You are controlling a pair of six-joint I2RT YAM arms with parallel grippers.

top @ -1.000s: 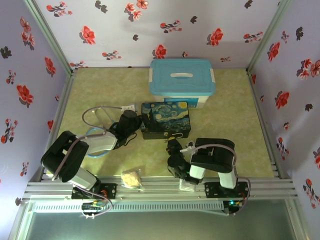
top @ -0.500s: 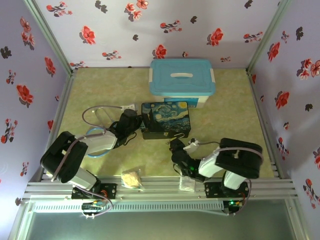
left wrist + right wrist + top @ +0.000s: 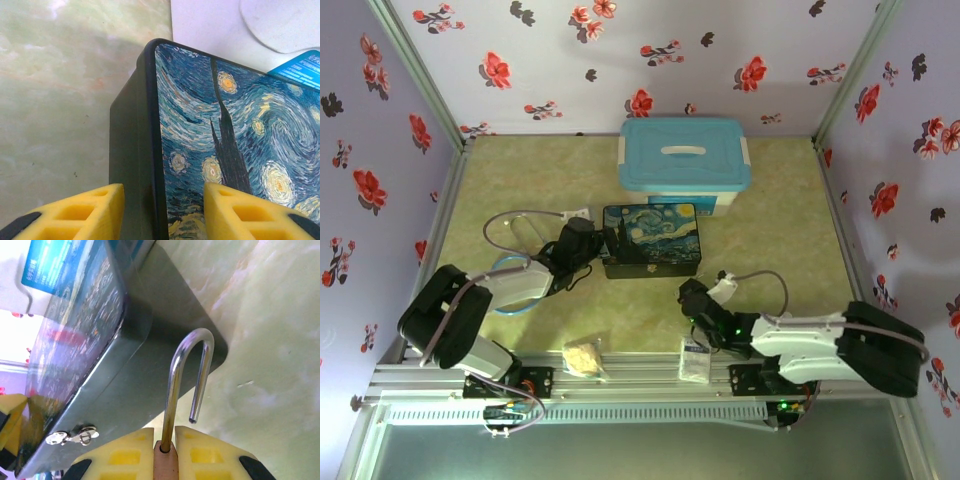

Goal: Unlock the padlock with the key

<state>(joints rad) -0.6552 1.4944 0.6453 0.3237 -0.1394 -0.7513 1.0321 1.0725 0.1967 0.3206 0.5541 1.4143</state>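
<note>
Right wrist view has the small brass-gold padlock (image 3: 164,462) pinched by its body between the yellow fingers of the right gripper (image 3: 692,300). Its silver U-shaped shackle (image 3: 196,332) stands up with one leg free, just beside the dark tin box (image 3: 130,370) painted with blue-yellow swirls. The jaws of the left gripper (image 3: 162,212) are spread, straddling the box's lid edge; whether they touch it I cannot tell. The lock looks open and off the small metal hasp (image 3: 75,436). The job now, I judge, is to carry it clear: hold the brass firmly and keep the shackle off the box wall. Compared with a second ago, the right gripper sits farther right of the box front and its elbow has swung wide right. The left arm is unchanged.
</note>
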